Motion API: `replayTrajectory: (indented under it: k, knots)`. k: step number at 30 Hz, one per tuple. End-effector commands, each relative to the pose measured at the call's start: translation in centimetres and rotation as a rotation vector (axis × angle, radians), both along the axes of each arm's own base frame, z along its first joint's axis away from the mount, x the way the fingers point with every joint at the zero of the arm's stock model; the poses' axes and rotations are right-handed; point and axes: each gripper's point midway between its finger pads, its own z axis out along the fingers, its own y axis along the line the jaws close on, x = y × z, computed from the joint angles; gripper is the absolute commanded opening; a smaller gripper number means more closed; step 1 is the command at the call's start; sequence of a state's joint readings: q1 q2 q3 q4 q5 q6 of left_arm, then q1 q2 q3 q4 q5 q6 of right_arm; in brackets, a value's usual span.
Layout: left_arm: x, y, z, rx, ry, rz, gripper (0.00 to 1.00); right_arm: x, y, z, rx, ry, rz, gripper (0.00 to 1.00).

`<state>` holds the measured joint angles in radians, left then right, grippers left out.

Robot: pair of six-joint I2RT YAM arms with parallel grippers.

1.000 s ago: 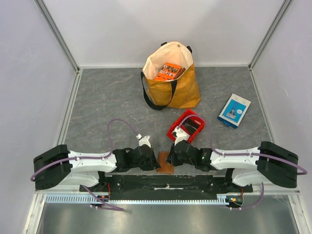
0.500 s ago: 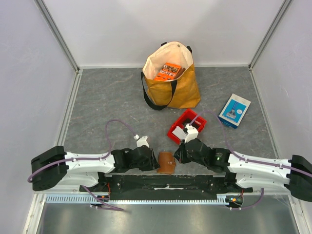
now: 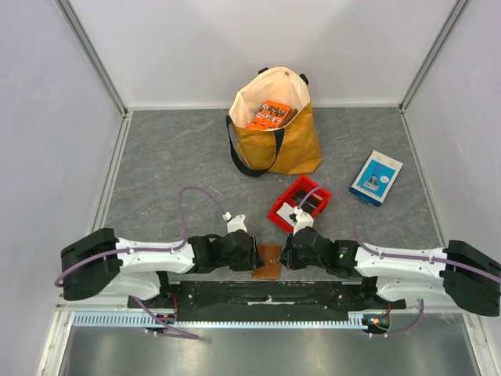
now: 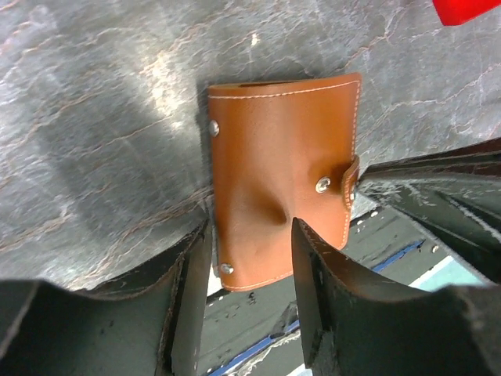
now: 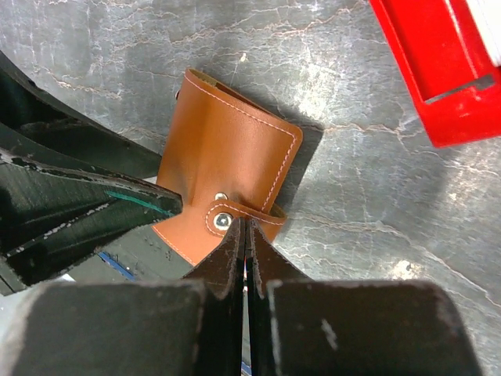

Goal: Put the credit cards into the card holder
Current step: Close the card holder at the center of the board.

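Observation:
The card holder (image 3: pixel 268 262) is a brown leather folder lying shut near the front edge of the table, between my two grippers. My left gripper (image 4: pixel 250 227) hangs open over its near end, one finger on each side of that end (image 3: pixel 254 252). My right gripper (image 5: pixel 246 225) is shut, and its tips rest against the unsnapped tab; nothing shows between them (image 3: pixel 284 254). White flat edges, seemingly the credit cards (image 5: pixel 487 23), lie in the red bin (image 5: pixel 427 70).
The red bin (image 3: pixel 279 208) stands just behind the right gripper. A yellow tote bag (image 3: pixel 274 137) holding an orange packet (image 3: pixel 270 115) sits at the back. A blue-and-white box (image 3: pixel 376 177) lies to the right. The black base rail (image 3: pixel 266 294) runs just in front of the holder.
The left jaws have spread apart over the holder. The right gripper, still shut, lifted toward the bin and came back down to the holder's tab.

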<state>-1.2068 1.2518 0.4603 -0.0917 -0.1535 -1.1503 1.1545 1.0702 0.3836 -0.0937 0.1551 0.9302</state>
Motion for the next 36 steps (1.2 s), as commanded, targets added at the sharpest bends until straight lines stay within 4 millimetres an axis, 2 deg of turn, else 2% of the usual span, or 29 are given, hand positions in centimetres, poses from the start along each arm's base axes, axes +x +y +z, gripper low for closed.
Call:
replayTrajectory:
  k: [1,5,9,14,18,22,30,36]
  knots:
    - [0.7,-1.4,0.5,0.0,-0.048,-0.04,0.51,0.3,1.5,0.5,0.059,0.002,0.0,0.01]
    - [0.6,-1.0,-0.3,0.028,-0.036,-0.033,0.49,0.3,1.8,0.2,0.077,0.009,-0.004,0.01]
    - [0.3,-0.7,-0.9,0.048,-0.018,-0.038,0.42,0.4,1.8,-0.2,0.056,0.007,-0.003,0.01]
    - [0.1,-0.1,-1.5,0.081,-0.008,-0.035,0.34,0.5,1.4,0.5,0.07,-0.008,-0.021,0.01]
    - [0.0,0.2,-1.8,0.098,-0.003,-0.029,0.33,0.7,-0.1,1.1,0.05,-0.027,-0.054,0.01]
    - [-0.2,0.2,-2.1,0.108,0.003,-0.032,0.33,0.3,-0.4,1.5,0.056,-0.019,-0.046,0.01]
    - [-0.3,0.3,-2.3,0.129,0.006,-0.022,0.33,-0.7,-2.0,0.0,-0.019,0.037,-0.059,0.0]
    - [-0.3,0.3,-2.2,0.133,0.004,-0.023,0.33,-0.3,-1.4,-0.1,-0.006,0.029,-0.06,0.0]
